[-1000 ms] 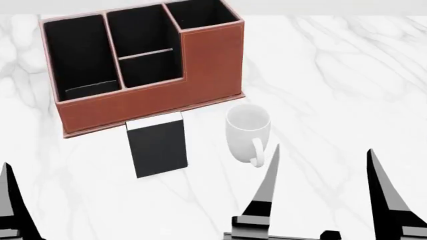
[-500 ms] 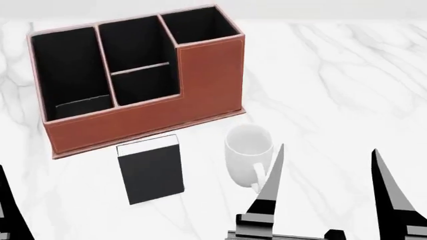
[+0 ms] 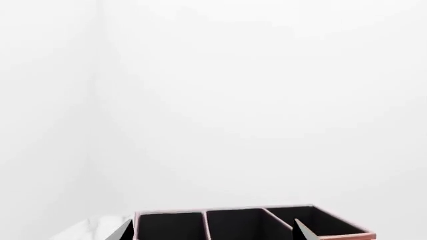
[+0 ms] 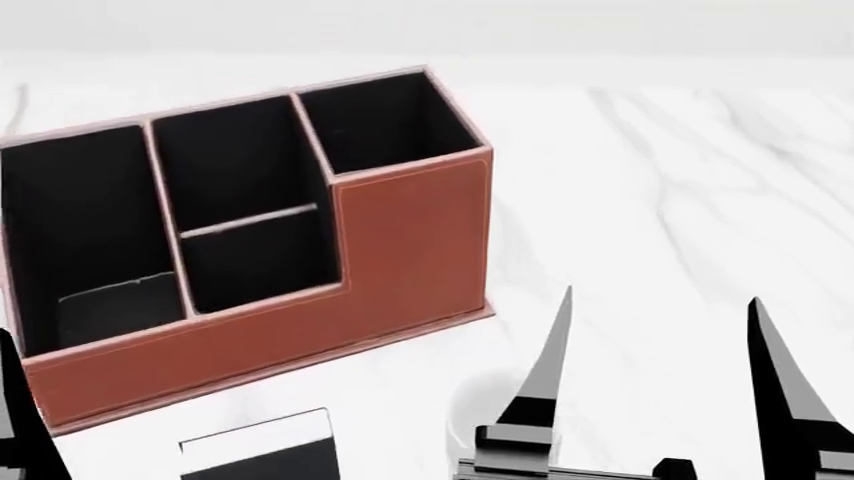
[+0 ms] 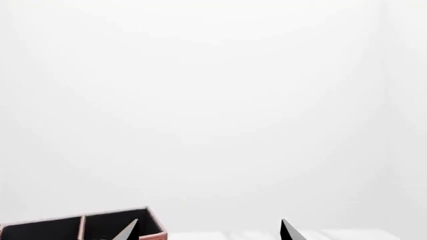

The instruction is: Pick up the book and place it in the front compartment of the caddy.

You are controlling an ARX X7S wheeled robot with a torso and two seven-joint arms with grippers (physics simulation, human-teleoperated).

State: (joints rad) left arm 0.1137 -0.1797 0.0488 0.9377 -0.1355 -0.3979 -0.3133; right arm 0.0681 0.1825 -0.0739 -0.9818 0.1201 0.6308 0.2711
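Your right gripper (image 4: 661,385) hovers with its fingers spread wide, grasping nothing. Of your left gripper (image 4: 16,420) only one finger shows, so its state is unclear. The black book (image 4: 260,455) stands upright just in front of the reddish-brown caddy (image 4: 400,250).

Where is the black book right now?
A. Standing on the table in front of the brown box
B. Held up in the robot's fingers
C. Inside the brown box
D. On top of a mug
A. In the head view the book stands upright on the white table, just in front of the brown box, and no fingers touch it.
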